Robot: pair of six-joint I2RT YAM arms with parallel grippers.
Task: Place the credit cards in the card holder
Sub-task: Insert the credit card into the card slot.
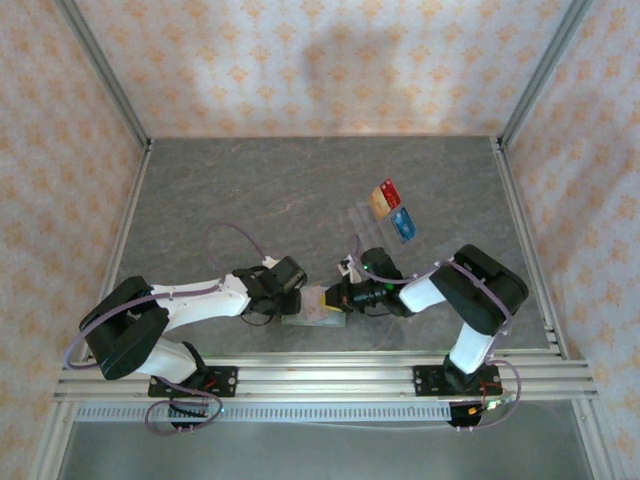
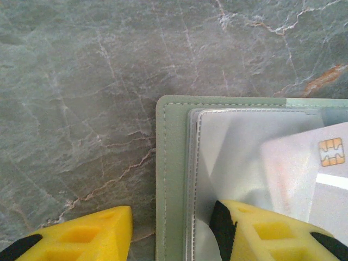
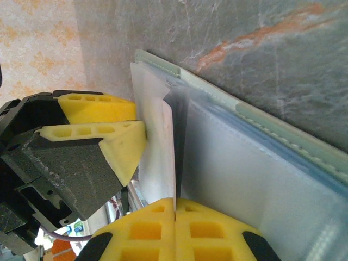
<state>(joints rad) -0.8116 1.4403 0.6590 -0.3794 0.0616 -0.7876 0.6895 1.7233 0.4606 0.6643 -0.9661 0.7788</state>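
Note:
The sage-green card holder [image 1: 310, 317] lies open on the table between my two grippers, its pale inner pockets [image 2: 239, 147] facing up. My left gripper [image 2: 171, 217] is open and straddles the holder's left edge [image 2: 173, 179]: one finger rests on the table, the other presses on the pocket. My right gripper [image 3: 175, 202] is shut on a pale grey credit card [image 2: 321, 168] with a gold chip. That card [image 3: 163, 147] shows edge-on, reaching toward the pocket beside the left fingers [image 3: 117, 144]. Red [image 1: 390, 189], gold-orange [image 1: 379, 203] and blue [image 1: 403, 224] cards stand farther back.
The three other cards sit in a clear ridged tray [image 1: 362, 215] at the table's right middle. Metal rails [image 1: 320, 378] run along the near edge, and patterned walls close in the back and sides. Both arms crowd the near centre.

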